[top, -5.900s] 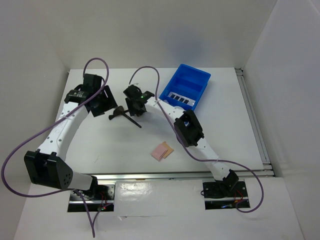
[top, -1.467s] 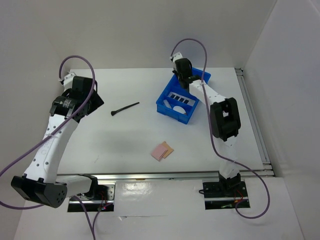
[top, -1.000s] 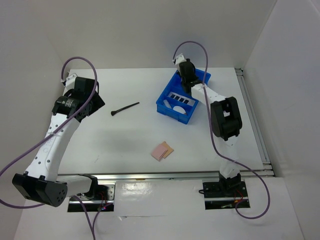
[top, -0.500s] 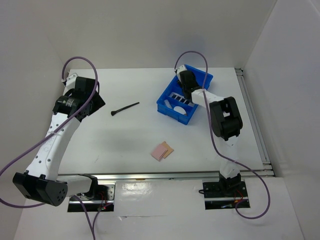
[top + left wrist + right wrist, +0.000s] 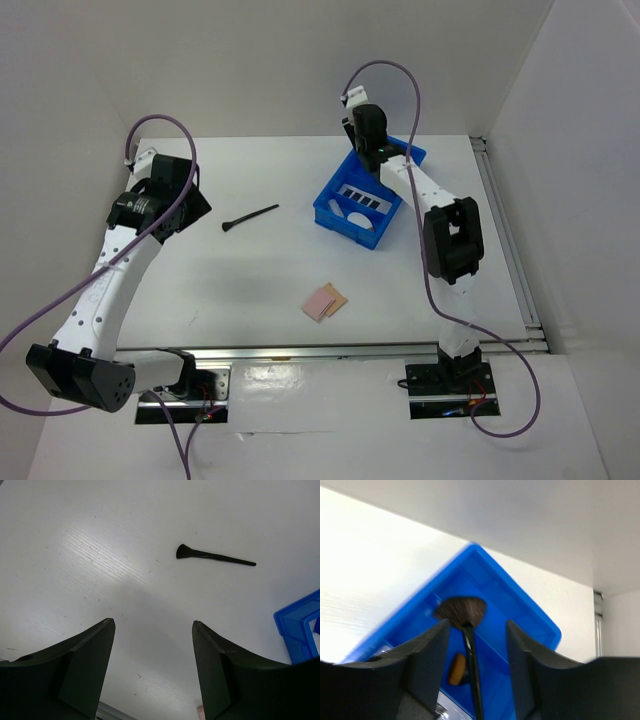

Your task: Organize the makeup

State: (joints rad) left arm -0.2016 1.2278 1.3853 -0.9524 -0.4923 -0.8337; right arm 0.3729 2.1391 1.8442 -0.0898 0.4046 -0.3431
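- The white table (image 5: 250, 270) is lying boxed in by plain white walls along its left, far and right edges, and a metal rail (image 5: 512, 255) is running along the right edge.
- A blue compartmented plastic tray (image 5: 345, 228) is sitting turned corner-on near the far right corner, leaving the middle and the near right part of the table open.
- The right tool (image 5: 477, 630) is hanging over the tray's far corner, close to the far wall. Its jaws are standing apart, released, with room on both sides of a black fan-headed brush (image 5: 461, 611) that is lying between them in the tray's far compartment.
- A white rectangular palette with four dark squares (image 5: 360, 195) and a white egg-shaped sponge (image 5: 354, 212) are lying in the tray's near part.
- The left tool (image 5: 152, 625) is hovering near the left edge toward the far side, jaws apart and gripping nothing, with bare table under it.
- A thin black brush (image 5: 250, 217) is lying flat on the table between the left tool and the tray, apart from both, its bristle end pointing toward the left edge.
- Pink and tan flat square pads (image 5: 324, 301) are lying overlapped toward the near edge, well apart from the rest.
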